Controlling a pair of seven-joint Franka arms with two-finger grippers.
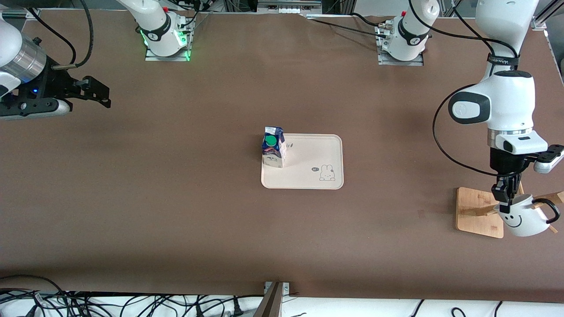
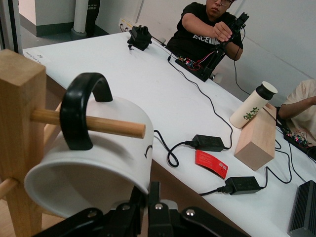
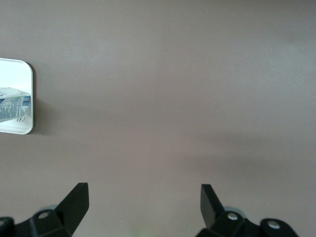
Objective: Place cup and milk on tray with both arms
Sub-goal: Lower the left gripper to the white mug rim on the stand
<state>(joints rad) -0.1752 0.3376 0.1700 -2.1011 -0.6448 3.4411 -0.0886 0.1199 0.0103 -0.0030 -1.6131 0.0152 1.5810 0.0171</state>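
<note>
The milk (image 1: 273, 147) stands upright on the tray (image 1: 317, 154), in the corner toward the right arm's end and the robots' bases. The cup (image 1: 522, 220) hangs tilted on a peg of the bamboo stand (image 1: 478, 211), its black handle (image 2: 81, 113) round the peg (image 2: 113, 127). My left gripper (image 1: 506, 197) is shut on the cup's rim, one finger inside and one outside, as the left wrist view (image 2: 149, 195) shows. My right gripper (image 1: 103, 93) is open and empty, up over bare table at the right arm's end. The right wrist view shows its gripper (image 3: 144, 197), the tray's corner (image 3: 19, 74) and the milk (image 3: 15, 101).
The bamboo stand's post (image 2: 19, 123) rises right beside the cup. The brown table (image 1: 176, 198) spreads round the tray. Cables lie along the table's edge nearest the front camera (image 1: 132, 304).
</note>
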